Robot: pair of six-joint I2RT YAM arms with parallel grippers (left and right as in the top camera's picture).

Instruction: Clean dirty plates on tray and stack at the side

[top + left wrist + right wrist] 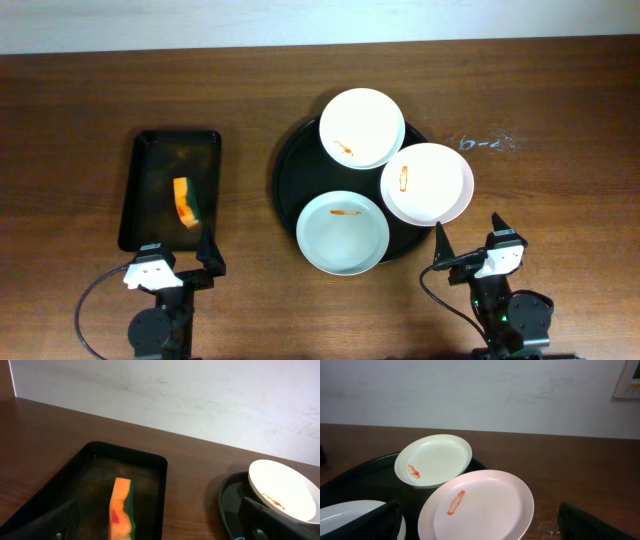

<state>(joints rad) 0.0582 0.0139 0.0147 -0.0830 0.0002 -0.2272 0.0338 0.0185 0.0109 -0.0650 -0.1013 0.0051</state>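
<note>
Showing on the brown table (pixel 560 100), right of the plates, is a faint chalky scribble (pixel 481 143). It may be a figure, a dash and another figure, but it is too smudged to read. No brand or label is visible anywhere else.

The round tray (pixel 288 172) sits at the middle of the table, with most of its floor covered by three plates. The white plate (pixel 362 127) lies at the far side. The pink plate (pixel 427 183) lies at the right and hangs out over the rim. The blue plate (pixel 343 232) lies at the near side. Each carries a small orange smear. The white and pink plates meet at their edges, but I cannot tell which lies on top.

A small tray (pixel 140 190) stands well apart to the left and holds an orange and green sponge (pixel 185 203). In the left wrist view the near end of the sponge is blurred and cut off by the bottom edge.

The left claw (pixel 178 258) hangs just short of the small tray, spread wide with nothing between its fingers (pixel 47 520). The right claw (pixel 469 248) sits near the pink plate, also spread and empty. In its own view the blue plate is only a sliver at the lower left, partly behind a finger. A pale frame (pixel 626 380) on the wall is cut off at the top right corner.
</note>
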